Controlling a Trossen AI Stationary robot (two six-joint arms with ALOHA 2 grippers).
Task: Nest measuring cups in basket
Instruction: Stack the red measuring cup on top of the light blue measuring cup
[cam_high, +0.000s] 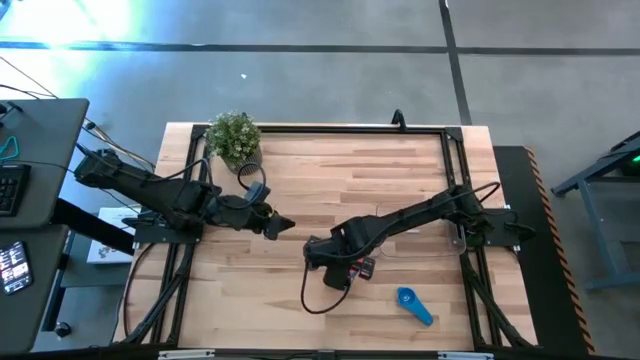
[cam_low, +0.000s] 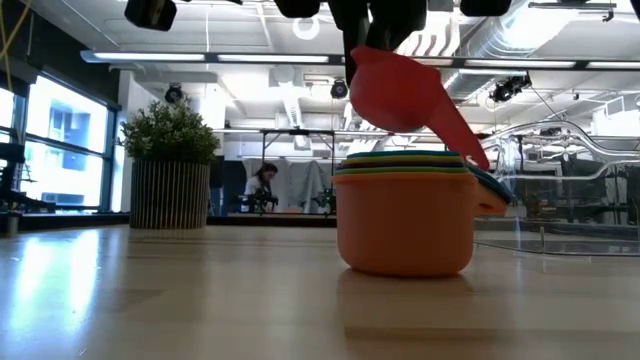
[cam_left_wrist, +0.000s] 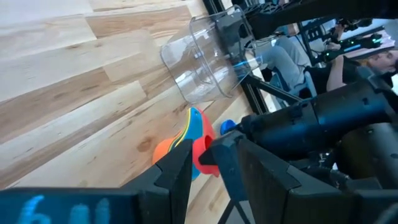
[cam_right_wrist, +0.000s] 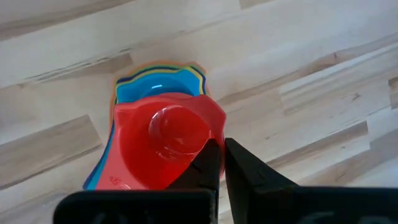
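Salmon-pink cup (cam_right_wrist: 165, 146) is pinched at its rim by the clenched right gripper (cam_right_wrist: 221, 163), tilted directly above the nested stack (cam_low: 405, 215), so the move is judged downward. Left gripper (cam_high: 283, 226) waits released, well apart.

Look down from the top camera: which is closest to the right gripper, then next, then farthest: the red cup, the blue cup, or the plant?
1. Red cup, held in the right gripper.
2. Blue cup, near the table's front edge.
3. Plant, at the far left corner.
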